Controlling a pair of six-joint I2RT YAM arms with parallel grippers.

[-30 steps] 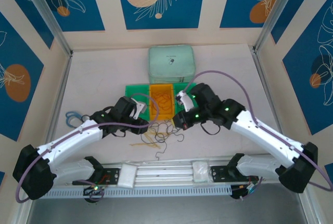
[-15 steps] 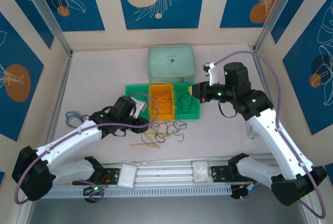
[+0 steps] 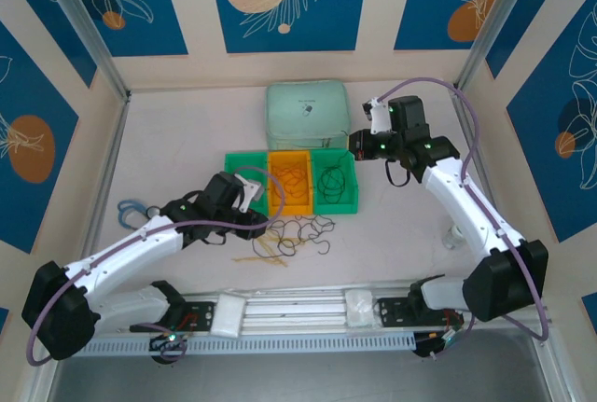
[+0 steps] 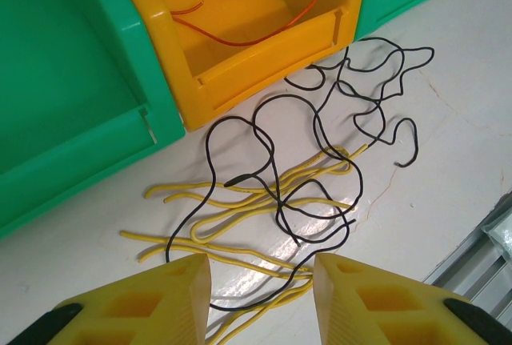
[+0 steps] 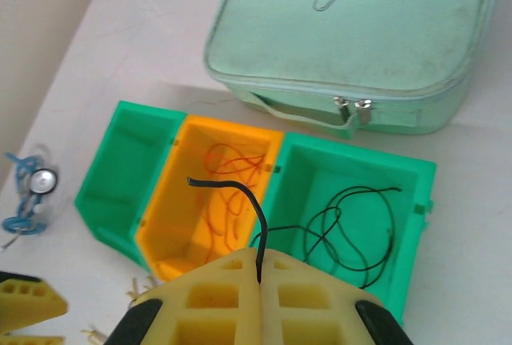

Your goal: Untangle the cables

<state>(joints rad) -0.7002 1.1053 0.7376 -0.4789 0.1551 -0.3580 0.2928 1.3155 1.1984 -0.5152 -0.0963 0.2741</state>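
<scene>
My right gripper is shut on one end of a black cable, which sticks out from between the fingers; the rest of that cable lies coiled in the right green bin. From above, the right gripper hangs over that bin's back right corner. Orange-red cables lie in the orange bin. My left gripper is open, low over a tangle of black cables and yellow cables on the table in front of the bins. That tangle lies near the left gripper.
A mint zip pouch lies behind the bins. The left green bin holds nothing I can see. A blue object rests at the table's left. The metal rail runs along the near edge.
The right arm has swung from the tangle up and back to the right green bin, carrying a black cable that now lies mostly in that bin. The left arm has stayed put.
</scene>
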